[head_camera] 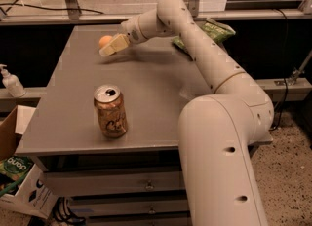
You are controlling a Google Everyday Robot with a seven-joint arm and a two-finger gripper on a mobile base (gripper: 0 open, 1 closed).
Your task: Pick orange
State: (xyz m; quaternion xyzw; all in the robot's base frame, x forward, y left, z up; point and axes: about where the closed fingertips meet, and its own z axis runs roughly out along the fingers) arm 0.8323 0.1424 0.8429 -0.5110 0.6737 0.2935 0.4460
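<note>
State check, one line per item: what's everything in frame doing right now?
orange: resting on the table's far side, partly hidden by the gripper.
gripper: low over the table, right beside the orange.
soda can: upright near the front edge, well apart from the gripper.
green bag: lying flat, far right.
pump bottle: upright, off the table.
</note>
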